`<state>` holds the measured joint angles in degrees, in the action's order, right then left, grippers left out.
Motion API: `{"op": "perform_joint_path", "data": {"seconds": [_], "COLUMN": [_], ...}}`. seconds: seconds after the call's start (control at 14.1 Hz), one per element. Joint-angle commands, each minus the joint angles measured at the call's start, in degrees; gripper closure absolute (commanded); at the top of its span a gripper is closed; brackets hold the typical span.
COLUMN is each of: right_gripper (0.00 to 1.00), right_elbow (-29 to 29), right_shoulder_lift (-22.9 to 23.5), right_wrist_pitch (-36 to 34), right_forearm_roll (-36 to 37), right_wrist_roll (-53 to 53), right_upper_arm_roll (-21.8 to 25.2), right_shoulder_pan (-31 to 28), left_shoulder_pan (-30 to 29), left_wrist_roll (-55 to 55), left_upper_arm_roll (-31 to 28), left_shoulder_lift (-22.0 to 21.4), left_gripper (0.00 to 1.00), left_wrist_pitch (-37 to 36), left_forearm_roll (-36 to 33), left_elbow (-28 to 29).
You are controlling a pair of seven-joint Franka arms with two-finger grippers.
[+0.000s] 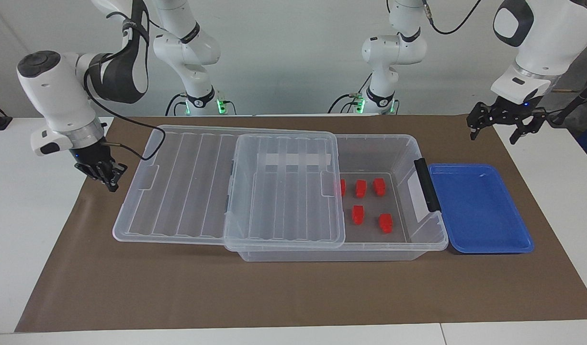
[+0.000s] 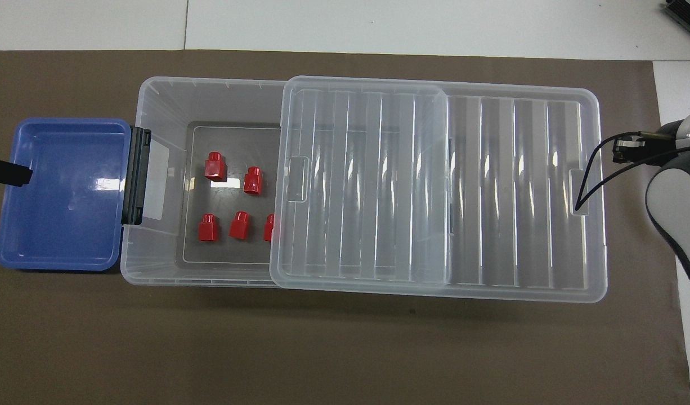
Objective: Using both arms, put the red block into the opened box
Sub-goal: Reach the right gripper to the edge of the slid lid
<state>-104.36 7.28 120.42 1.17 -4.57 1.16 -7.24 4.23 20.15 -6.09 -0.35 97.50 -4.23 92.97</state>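
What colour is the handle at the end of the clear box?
Dark grey, almost black; the handle shows best in the facing view.

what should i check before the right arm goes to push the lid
1. Right gripper shut, empty, beside the lid's end: ok.
2. Lid slid partway off the box; part of the box uncovered: ok.
3. Red blocks all in the box, one half under the lid: ok.
4. Blue tray holds no blocks: ok.
5. Left gripper open, waiting high by the blue tray's outer end: ok.
6. Contact between right gripper and lid: cannot tell.
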Motion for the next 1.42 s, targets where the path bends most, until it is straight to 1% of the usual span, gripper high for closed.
{"op": "perform_joint_path", "data": {"seconds": [0.0, 0.21, 0.64, 1.07, 1.35], "right_gripper": [1.00, 1.00, 1.00, 1.00, 1.00], "right_elbow": [0.2, 0.2, 0.0, -0.1, -0.1], "right_shoulder_lift": [0.5, 0.6, 0.5, 0.5, 0.5], "right_wrist_pitch": [1.1, 0.9, 0.1, 0.4, 0.2], "right_forearm_roll": [-0.3, -0.6, -0.7, -0.7, -0.7], "right_wrist_roll": [2.0, 3.2, 11.1, 10.9, 10.8], "right_upper_arm_roll": [-0.5, -1.1, -1.2, -1.2, -1.2], "right_shoulder_pan": [-0.1, 0.6, 3.8, 7.0, 7.9], "left_shoulder_pan": [0.3, 0.3, 0.5, 1.2, 1.2], "left_wrist_roll": [0.5, 0.4, 0.7, 0.3, 0.2], "left_upper_arm_roll": [-0.4, -0.4, -0.1, -0.1, -0.1], "left_shoulder_lift": [-2.0, -2.0, -2.0, -2.0, -2.0], "left_gripper": [0.00, 0.00, 0.00, 0.00, 0.00], "left_wrist_pitch": [1.4, 1.4, 2.3, 2.4, 2.6], "left_forearm_roll": [1.0, 1.0, 1.0, 1.9, 2.3], "left_elbow": [2.4, 2.1, 2.0, 1.5, 1.5]}}
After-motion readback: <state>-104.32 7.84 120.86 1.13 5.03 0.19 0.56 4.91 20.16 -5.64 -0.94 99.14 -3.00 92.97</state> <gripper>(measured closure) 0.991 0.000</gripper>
